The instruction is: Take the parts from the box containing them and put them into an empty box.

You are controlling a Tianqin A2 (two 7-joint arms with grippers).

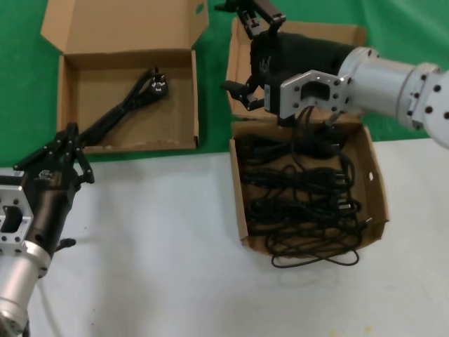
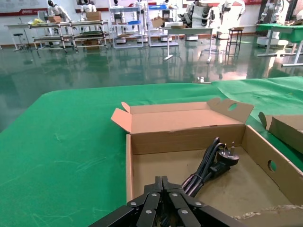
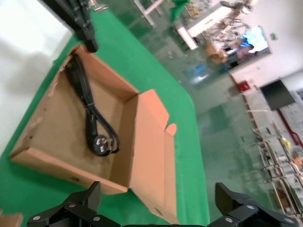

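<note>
In the head view, the left gripper (image 1: 70,140) is at the lower left of the frame, at the near left corner of the wide, shallow corrugated cardboard box (image 1: 70,133). Its black fingers are clenched on nothing, above one end of a black power cord (image 1: 130,102). This cord lies diagonally on the box floor, with its moulded three-pin plug (image 1: 157,83) toward the far right. The broad flat lid (image 1: 126,24) stands open behind.

The right gripper (image 1: 254,53) is in the upper centre, above the hinge of the squarer cardboard box (image 1: 379,189). Its fingers are spread and hold nothing. Inside this box lies a tangle of thin looped black cords (image 1: 302,196), and one loop (image 1: 316,258) hangs over the near wall onto the white tabletop (image 1: 154,246).
</note>
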